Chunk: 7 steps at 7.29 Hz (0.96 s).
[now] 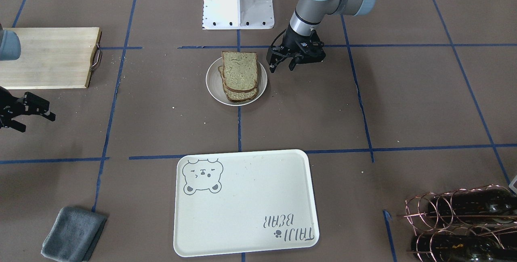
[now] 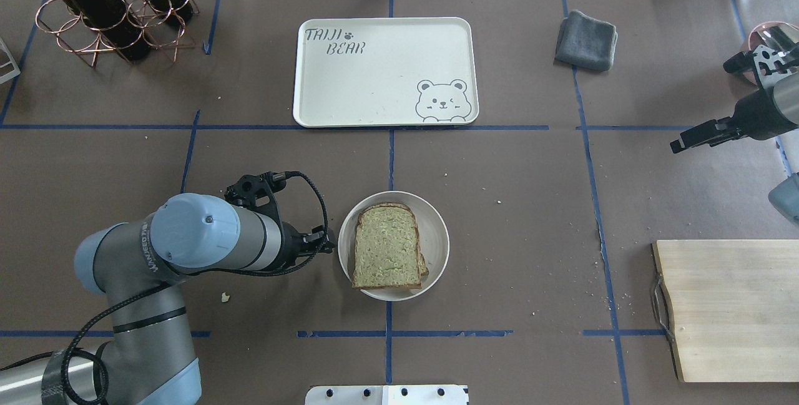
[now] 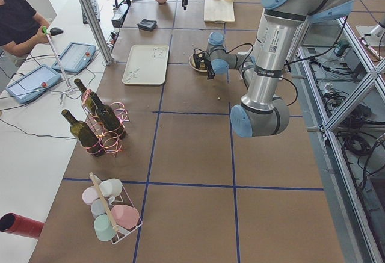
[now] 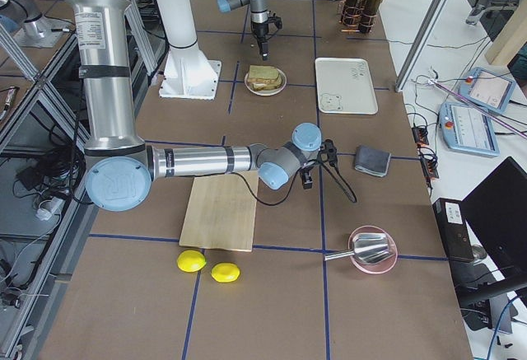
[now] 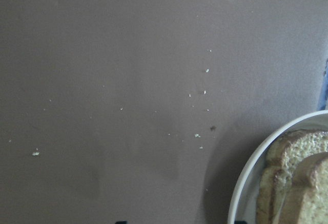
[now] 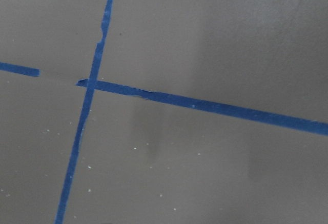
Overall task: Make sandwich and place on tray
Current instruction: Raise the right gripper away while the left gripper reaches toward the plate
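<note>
Two slices of tan bread [image 1: 240, 77] with dark crust lie stacked on a small round white plate [image 1: 212, 84] in the table's middle; they also show in the overhead view [image 2: 387, 246]. No egg shows in any view. The cream tray [image 2: 384, 71] with the bear drawing lies bare beyond the plate. My left gripper [image 1: 282, 67] is open and empty, just beside the plate at its rim. The left wrist view shows mostly bare table, with the plate's edge [image 5: 241, 183] and the bread [image 5: 297, 183] in the lower right corner. My right gripper [image 1: 36, 122] is open and empty, above bare table near the wooden board.
A wooden board [image 2: 730, 308] with a metal handle lies at my near right. A grey cloth [image 2: 587, 40] lies right of the tray. A copper rack of wine bottles [image 2: 106, 5] stands far left. Two lemons [image 4: 210, 265] and a pink bowl [image 4: 370, 249] are at my far right.
</note>
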{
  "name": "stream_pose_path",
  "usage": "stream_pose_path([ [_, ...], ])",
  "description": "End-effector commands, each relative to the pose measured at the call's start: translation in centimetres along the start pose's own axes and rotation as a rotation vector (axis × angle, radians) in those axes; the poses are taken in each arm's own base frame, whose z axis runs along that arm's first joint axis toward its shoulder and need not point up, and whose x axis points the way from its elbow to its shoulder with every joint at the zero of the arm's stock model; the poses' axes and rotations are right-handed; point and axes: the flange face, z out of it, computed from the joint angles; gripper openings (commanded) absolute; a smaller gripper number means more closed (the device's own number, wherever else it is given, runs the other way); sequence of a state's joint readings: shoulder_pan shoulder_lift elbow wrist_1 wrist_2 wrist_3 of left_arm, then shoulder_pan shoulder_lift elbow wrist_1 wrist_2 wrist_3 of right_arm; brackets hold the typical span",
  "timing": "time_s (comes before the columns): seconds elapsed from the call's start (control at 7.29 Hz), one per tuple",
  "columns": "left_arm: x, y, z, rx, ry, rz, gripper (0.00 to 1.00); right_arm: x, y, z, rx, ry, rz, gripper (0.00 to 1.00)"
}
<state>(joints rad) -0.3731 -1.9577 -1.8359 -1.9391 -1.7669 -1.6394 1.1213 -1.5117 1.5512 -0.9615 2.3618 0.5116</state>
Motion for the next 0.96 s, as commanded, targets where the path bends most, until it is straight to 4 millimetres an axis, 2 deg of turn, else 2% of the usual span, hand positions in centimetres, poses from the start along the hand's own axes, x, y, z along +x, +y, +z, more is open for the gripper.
stream_pose_path([
  [0.0,1.1,0.9,0.8,-0.009,0.002,0.008,0.73,-2.2,-0.5,-8.7,-0.099,0.150,-0.097,1.00],
  [0.14,2.0,1.0,0.5,-0.010,0.017,0.011,0.72,-2.9,1.0,-10.0,-0.139,0.178,-0.119,1.00],
  [0.27,2.6,0.9,1.4,-0.010,0.008,0.010,0.68,-2.7,1.4,-10.1,-0.139,0.183,-0.122,1.00],
  [0.55,2.5,0.9,1.8,-0.012,0.002,0.009,0.55,-2.5,1.5,-9.8,-0.147,0.175,-0.115,1.00],
  [0.82,2.7,1.6,2.5,-0.025,0.000,0.015,0.48,-2.2,1.8,-9.6,-0.154,0.171,-0.108,1.00],
])
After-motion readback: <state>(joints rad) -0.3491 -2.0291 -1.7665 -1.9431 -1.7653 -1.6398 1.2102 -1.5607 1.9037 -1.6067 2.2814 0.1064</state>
